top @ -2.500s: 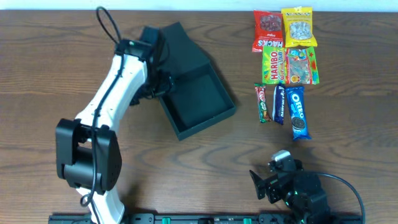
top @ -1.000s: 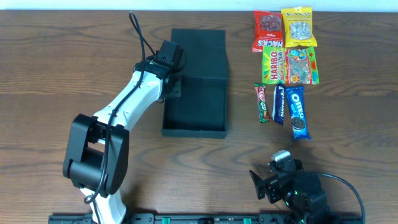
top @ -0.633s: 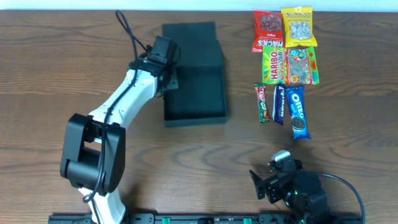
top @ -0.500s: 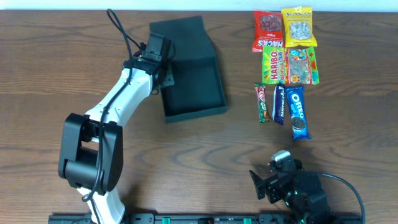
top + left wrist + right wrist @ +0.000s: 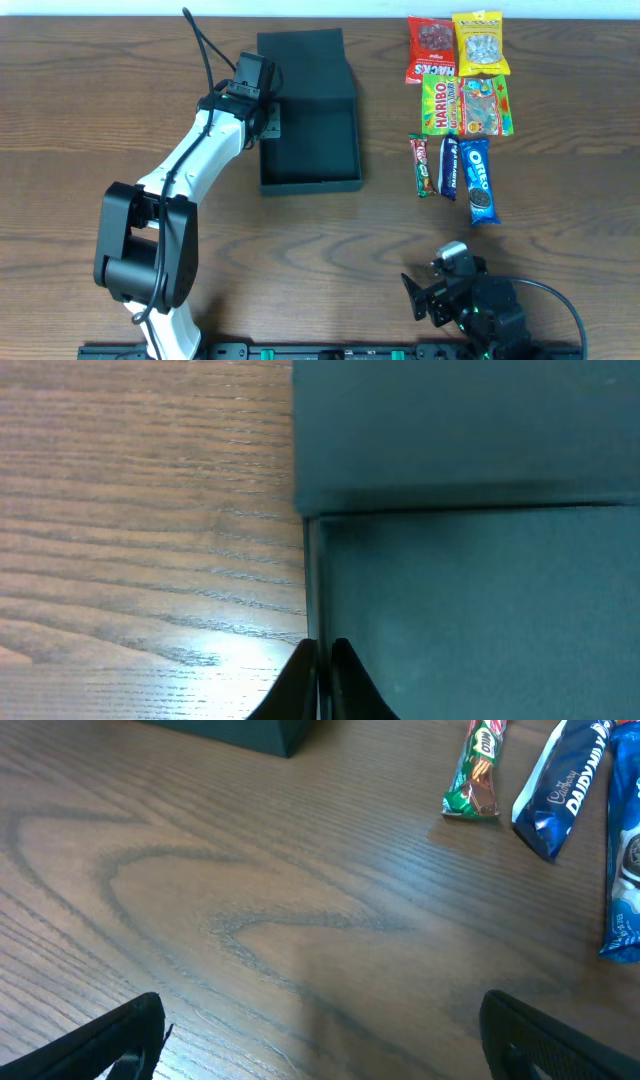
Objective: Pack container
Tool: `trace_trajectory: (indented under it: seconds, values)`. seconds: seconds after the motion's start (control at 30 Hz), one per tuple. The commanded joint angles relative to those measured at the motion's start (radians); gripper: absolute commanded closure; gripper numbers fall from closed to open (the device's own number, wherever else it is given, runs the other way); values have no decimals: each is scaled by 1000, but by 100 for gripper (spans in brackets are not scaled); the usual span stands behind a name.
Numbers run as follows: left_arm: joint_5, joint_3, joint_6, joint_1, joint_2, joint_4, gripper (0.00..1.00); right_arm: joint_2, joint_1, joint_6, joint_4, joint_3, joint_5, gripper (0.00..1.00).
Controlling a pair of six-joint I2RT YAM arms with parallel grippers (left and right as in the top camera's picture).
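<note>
Fingers [image 5: 345, 665] of my left gripper [image 5: 321, 650] are pinched together on the thin left wall of the container [image 5: 480, 610]. Only their dark tips show, and the bottom of the wrist view cuts them off. From above I cannot see them at all, because my own wrist covers them.

The container [image 5: 312, 150] is open. Its tray sits just right of my left fingers. Its lid [image 5: 302, 65] lies flat ahead of them, past the fold line. So the long way of the container runs straight ahead from my fingertips, with the lid at the far end. The wrist view cuts off its right side and its far end.

Left of my left fingers, brown table [image 5: 140, 510] shows right up to the wall.

My right gripper [image 5: 322, 1010] has its fingers [image 5: 120, 1030] wide apart, low over the wood. Ahead of them lies a wide stretch of table. Only a dark corner of the container [image 5: 240, 732] peeks in, far ahead and to the left. Ahead and to the right lie a green bar [image 5: 477, 775], a blue bar [image 5: 560, 790] and an Oreo packet [image 5: 625, 880], partly cut off. From above, a strip of wood shows between the container and these snacks.
</note>
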Motion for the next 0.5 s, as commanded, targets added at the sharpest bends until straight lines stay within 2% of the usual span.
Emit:
trace_trajectory:
  seconds: [0.0, 0.03, 0.2, 0.3, 0.33, 0.47]
  values:
    - [5, -3, 22, -2, 7, 3, 23, -6, 10, 0, 0, -6, -4, 1]
    - [5, -3, 6, -2, 7, 3, 5, -6, 10, 0, 0, -6, -4, 1]
    - [5, 73, -61, -2, -8, -69, 5, -6, 10, 0, 0, -6, -4, 1]
    - [5, 185, -67, -6, -42, -203, 5, -6, 10, 0, 0, -6, -4, 1]
    - [6, 246, -59, -11, -76, -291, 5, -6, 10, 0, 0, -6, -4, 1]
    - [6, 299, 3, -26, -183, -454, 5, -6, 10, 0, 0, -6, -4, 1]
